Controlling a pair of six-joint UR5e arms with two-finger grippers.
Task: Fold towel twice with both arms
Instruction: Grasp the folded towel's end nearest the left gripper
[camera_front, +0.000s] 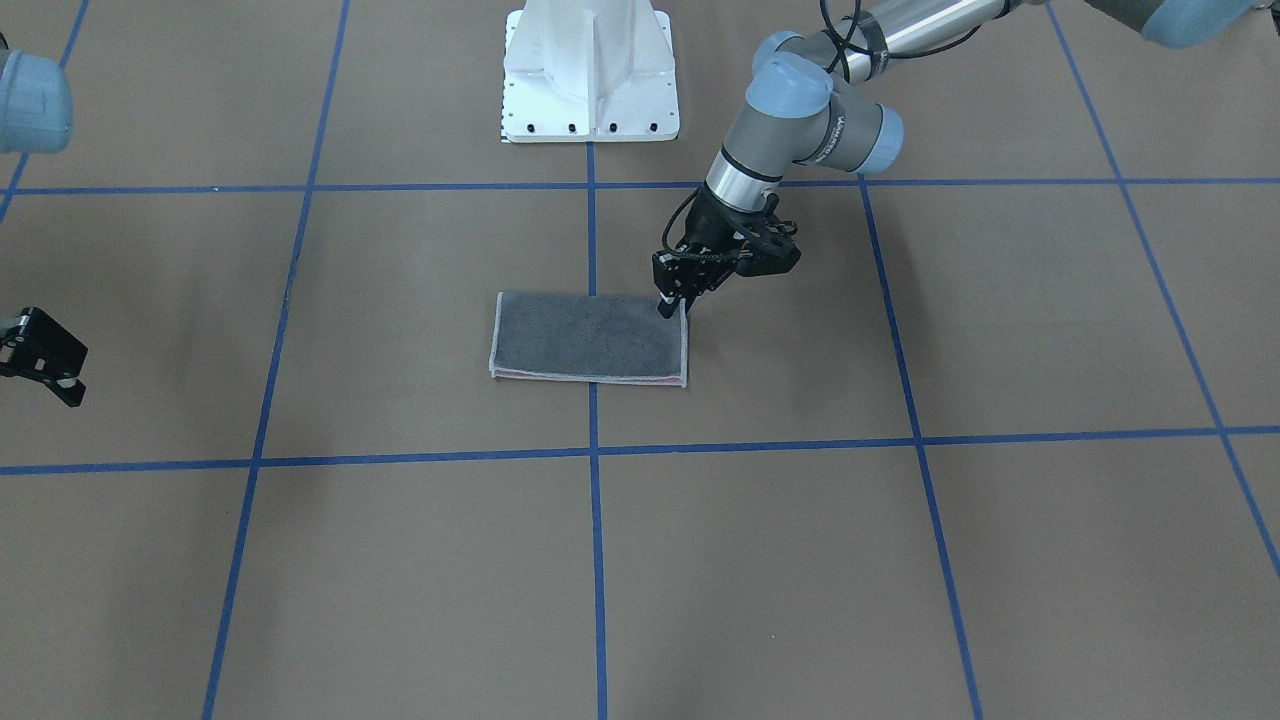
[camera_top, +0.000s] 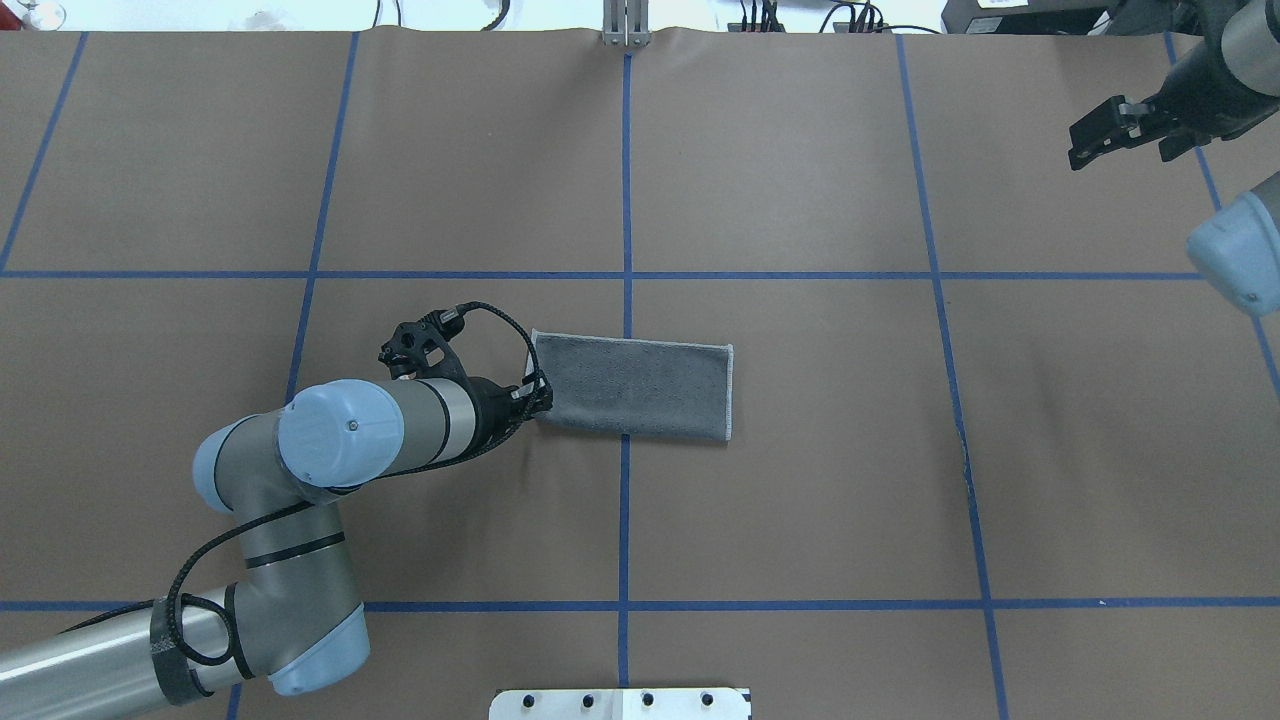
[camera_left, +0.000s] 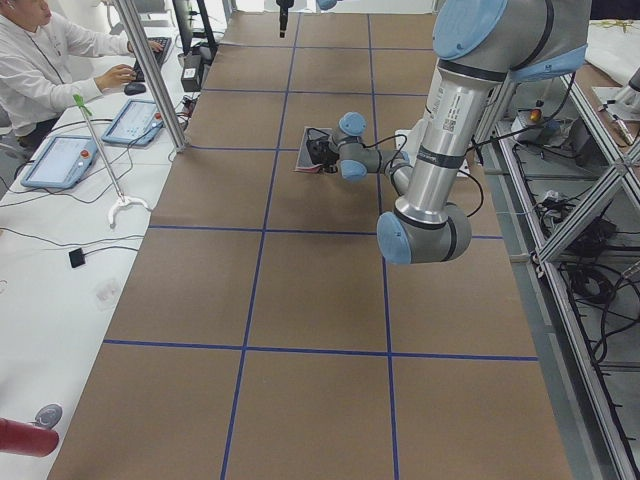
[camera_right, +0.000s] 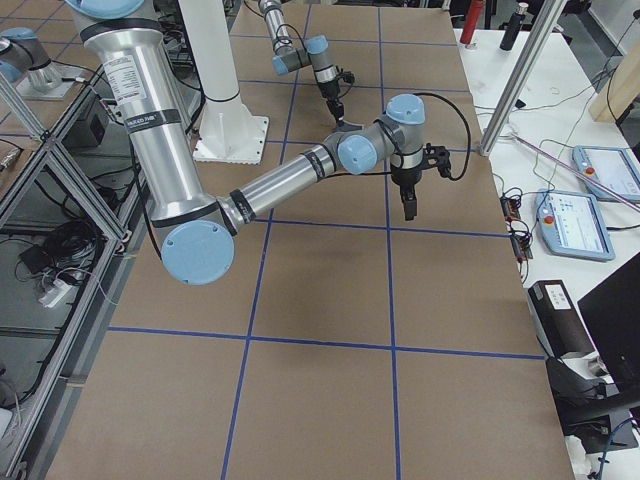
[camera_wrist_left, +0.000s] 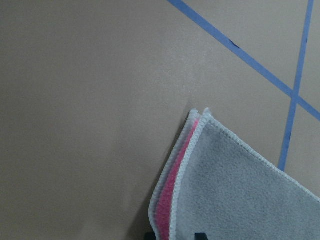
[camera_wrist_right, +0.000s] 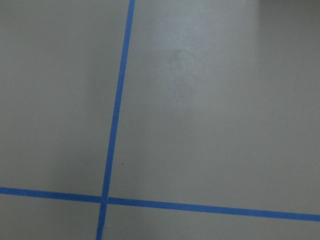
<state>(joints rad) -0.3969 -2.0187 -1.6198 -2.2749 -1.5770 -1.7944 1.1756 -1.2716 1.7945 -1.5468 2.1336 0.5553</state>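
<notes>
We count one towel, two arms, two end effectors, one pedestal and one person.

The small terry towel (camera_front: 585, 340) lies flat as a rectangle near the middle of the bench (camera_front: 900, 580). Its grey face is up and it lies across the centre tape line. A pink strip shows between light stitched edges along its far long side and at its left short side.

The silver-grey left arm with light blue joint caps (camera_top: 340, 430) reaches in. Its black two-finger left end effector (camera_front: 668, 305) is at the towel's near-left corner, seen from overhead. In the left wrist view two dark fingertips (camera_wrist_left: 200, 235) peek in at the bottom edge with the towel's edge between them. We cannot tell if they pinch it.

The matching right arm (camera_right: 290, 180) is well apart from the towel. Its right end effector (camera_top: 1080, 150) hangs over bare bench at the far right. We see nothing in it and it stands wide open.

There is printed lettering on the left arm's wrist joint (camera_front: 838, 135), too small to read.

The bench is covered in brown paper, gridded with blue tape lines (camera_front: 592, 500). The white bolted pedestal base (camera_front: 590, 75) sits at the near edge. The side view shows a white desk beside the bench with a person in a white shirt (camera_left: 40, 60) at a keyboard and two blue-grey tablet pendants (camera_left: 60, 160).
</notes>
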